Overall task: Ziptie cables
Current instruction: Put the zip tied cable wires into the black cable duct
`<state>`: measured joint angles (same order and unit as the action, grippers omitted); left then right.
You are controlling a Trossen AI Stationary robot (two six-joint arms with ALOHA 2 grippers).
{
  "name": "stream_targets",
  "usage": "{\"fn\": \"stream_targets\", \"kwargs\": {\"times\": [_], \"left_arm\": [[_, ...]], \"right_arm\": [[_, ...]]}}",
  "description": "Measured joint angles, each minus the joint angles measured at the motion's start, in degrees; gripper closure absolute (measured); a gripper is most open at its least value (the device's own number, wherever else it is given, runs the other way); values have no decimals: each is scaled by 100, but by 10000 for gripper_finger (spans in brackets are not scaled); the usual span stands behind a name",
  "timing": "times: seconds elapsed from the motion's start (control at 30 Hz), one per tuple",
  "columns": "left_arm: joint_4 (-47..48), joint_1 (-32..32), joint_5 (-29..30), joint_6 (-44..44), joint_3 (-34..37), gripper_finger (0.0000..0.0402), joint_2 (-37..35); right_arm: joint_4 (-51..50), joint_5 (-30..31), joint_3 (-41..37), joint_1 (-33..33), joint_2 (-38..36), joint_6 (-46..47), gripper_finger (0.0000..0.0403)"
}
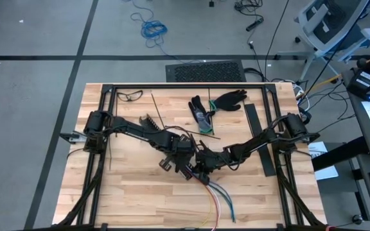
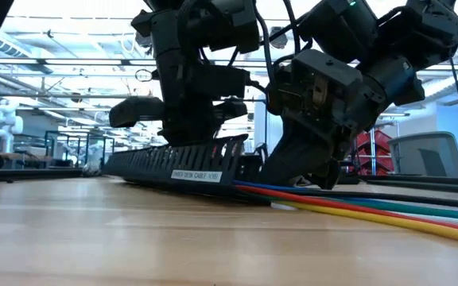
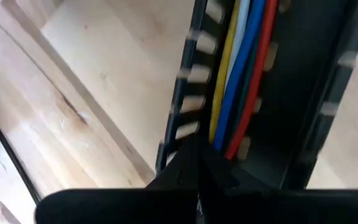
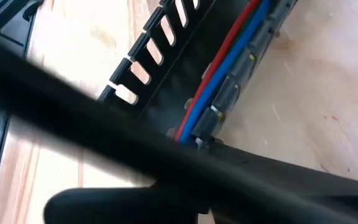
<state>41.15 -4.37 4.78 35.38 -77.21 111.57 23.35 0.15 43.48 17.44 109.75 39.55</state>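
Bright wires, dark rail
Cables (image 3: 238, 74) — yellow, white, blue, red; slotted rail (image 2: 183, 163) black with a white label; table (image 1: 127, 192) pale wood.

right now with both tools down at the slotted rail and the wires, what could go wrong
1. The cables lie in the slotted rail; both shut tools, left tool and right tool, crowd the same spot and may collide.
2. The cables' free ends trail toward the table edge; a tug could drag them out of the rail.
3. The zipties lie close around the arms, so reaching for one may sweep the rail.
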Motion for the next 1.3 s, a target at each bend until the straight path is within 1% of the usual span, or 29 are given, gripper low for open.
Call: {"fn": "stream_targets", "kwargs": {"times": [0.17,0.43,0.6,0.73,0.93,1.1,1.17,1.3], "left_arm": [[17,151,-51,204,-2,401,0],[122,204,-51,102,-13,401,0],[590,416,120,112,-5,401,-6],[1147,697,400,54,15,401,9],[1213,852,488,-195,22,401,13],[1196,855,705,-193,22,401,-24],[1061,859,651,-196,22,401,-87],[773,864,114,-212,22,401,-288]], "right_arm": [[-79,94,1,100,-8,11,403],[-266,92,15,108,-23,-32,403],[-364,-43,15,117,-34,-133,403],[-389,-234,23,171,-36,-131,403],[-402,-463,22,200,-36,-155,403],[-418,-447,22,190,-51,-246,403],[-425,-415,22,189,-55,-260,403],[-481,-482,22,194,-73,-299,403]]}}
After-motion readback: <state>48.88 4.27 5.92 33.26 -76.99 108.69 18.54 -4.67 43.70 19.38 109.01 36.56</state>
